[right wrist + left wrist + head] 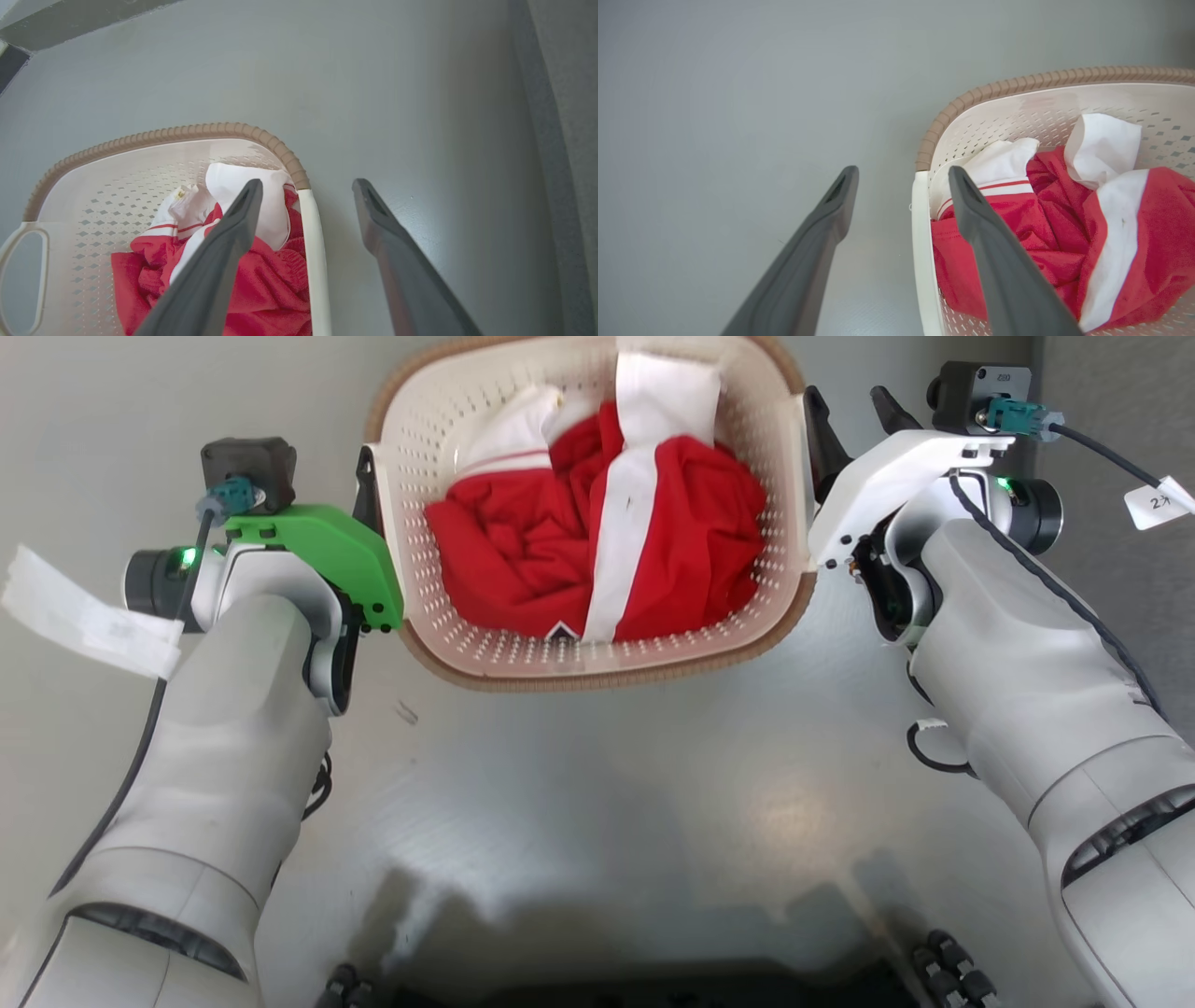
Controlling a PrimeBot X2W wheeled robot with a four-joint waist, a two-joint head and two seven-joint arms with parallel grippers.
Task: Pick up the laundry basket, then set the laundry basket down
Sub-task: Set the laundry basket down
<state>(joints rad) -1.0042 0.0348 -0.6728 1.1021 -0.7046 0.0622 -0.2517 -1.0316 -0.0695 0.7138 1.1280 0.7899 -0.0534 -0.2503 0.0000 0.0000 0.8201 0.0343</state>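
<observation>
Laundry basket [597,674] sits on the grey floor [597,803], straight ahead of the robot, between its two arms. Red and white clothes [597,541] are bunched inside.

Left gripper [902,172]: released, jaws spread astride the left side handle [920,233], one finger over the clothes and one over bare floor. Right gripper [307,184]: same, released, straddling the right side handle [310,242]. Neither finger pair is touching plastic as far as I can tell.

Step, my read: lined up on both handles, nothing clamped. Pick-up looks not yet done, though a basket just set down would look identical.

Next move calls for both claws to close on the handle bars together, then a level lift so the load doesn't tip.

Room: open floor left of and beyond the basket. On the right a darker strip [551,140] runs near the right arm, an edge or wall, can't tell. The inner fingers sit close to the cloth, which could snag.
</observation>
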